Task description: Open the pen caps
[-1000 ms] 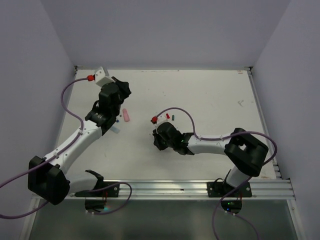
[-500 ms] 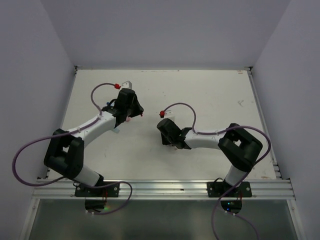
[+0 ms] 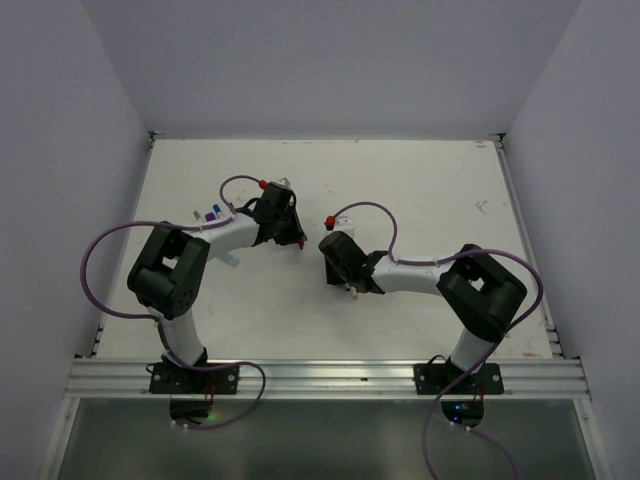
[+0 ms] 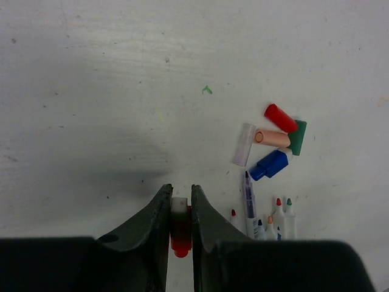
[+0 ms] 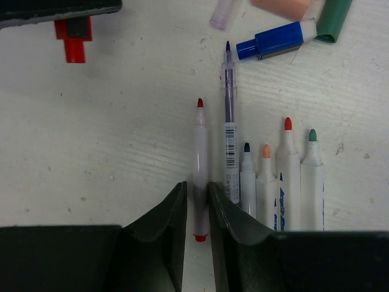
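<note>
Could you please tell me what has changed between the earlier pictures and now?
The left claw moved a little further in toward the middle of the table. It is now close to the right claw and shut on a red cap. The right claw shifted only slightly and has a red-tipped pen between its fingers. Its arm stayed much where it was.
</note>
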Controlling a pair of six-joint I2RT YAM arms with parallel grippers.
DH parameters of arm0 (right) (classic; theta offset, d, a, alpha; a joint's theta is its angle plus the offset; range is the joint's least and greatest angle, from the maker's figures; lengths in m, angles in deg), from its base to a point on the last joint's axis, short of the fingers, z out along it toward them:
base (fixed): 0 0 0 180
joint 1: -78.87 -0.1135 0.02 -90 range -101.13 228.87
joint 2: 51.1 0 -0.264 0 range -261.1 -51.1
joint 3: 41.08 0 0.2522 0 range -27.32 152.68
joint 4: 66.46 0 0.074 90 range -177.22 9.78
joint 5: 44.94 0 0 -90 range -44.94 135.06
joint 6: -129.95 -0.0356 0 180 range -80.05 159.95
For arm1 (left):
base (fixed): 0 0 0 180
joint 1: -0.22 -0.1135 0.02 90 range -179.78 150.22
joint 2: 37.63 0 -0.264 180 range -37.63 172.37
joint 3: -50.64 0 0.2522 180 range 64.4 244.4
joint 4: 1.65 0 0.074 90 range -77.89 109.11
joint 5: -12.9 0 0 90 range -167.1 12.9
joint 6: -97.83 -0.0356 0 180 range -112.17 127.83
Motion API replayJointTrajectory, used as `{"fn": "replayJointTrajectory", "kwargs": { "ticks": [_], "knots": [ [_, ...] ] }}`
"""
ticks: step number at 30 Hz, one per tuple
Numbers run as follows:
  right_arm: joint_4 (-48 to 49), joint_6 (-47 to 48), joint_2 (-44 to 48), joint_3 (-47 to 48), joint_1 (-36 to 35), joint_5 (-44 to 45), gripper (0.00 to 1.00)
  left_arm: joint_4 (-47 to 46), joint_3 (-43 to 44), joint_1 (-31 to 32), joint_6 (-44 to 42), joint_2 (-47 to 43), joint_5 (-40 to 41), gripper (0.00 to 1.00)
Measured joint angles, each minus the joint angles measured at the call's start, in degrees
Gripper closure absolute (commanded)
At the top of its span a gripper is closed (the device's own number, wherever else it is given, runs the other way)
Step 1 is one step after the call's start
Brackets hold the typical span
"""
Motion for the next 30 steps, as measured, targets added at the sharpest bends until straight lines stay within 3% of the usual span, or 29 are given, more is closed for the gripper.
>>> {"fn": "replayJointTrajectory", "kwargs": {
  "ticks": [11,20,27,30],
  "knots": [
    [2.1,0.1,0.0,-0.5,0.0,-2.4,0.69,-0.6,5.3,2.8,1.9,6.6,0.3,0.65],
    [3.4,1.6,5.2,-3.9,0.0,-5.6,0.49,-0.6,5.6,3.5,2.7,6.2,1.1,0.47],
    [4.4,4.5,16.3,-6.5,0.0,-5.8,0.23,6.0,5.6,3.3,0.7,-0.3,9.3,0.09],
    [4.8,5.8,20.6,-7.8,0.0,-5.2,0.12,8.5,5.6,2.4,-0.8,-4.4,13.6,0.02]
  ]
}}
